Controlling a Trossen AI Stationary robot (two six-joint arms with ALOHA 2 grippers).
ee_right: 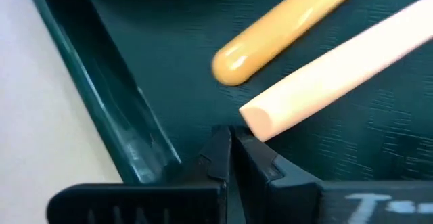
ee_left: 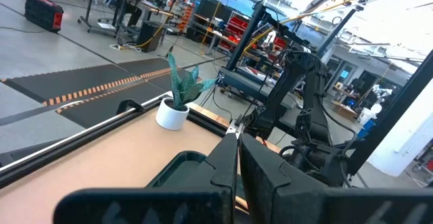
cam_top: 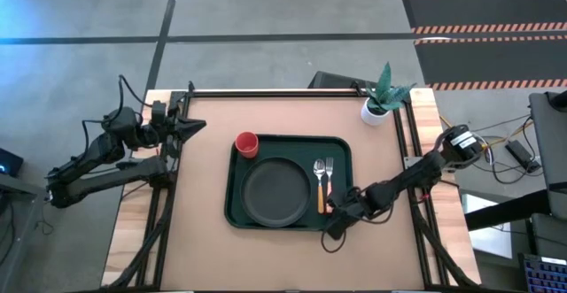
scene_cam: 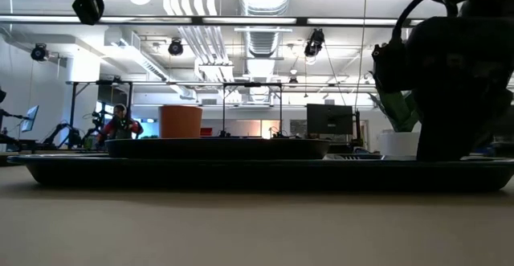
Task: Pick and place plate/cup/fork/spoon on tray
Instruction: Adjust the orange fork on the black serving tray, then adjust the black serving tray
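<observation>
Tray (cam_top: 288, 216), mid-table: holds plate (cam_top: 276, 192), cup (cam_top: 246, 143), spoon (cam_top: 320, 185), fork (cam_top: 329, 180). All four items placed; nothing left to load. Right gripper (cam_top: 337, 218): fingers together, empty, at handle ends. Left gripper (cam_top: 198, 125): fingers together, parked aside.

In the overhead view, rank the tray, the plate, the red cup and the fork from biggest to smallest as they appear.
1. The tray, the largest.
2. The plate, filling much of the tray.
3. and 4. The fork and the cup are hard to rank: the fork is longer but very slim, the cup rounder and wider.
</observation>
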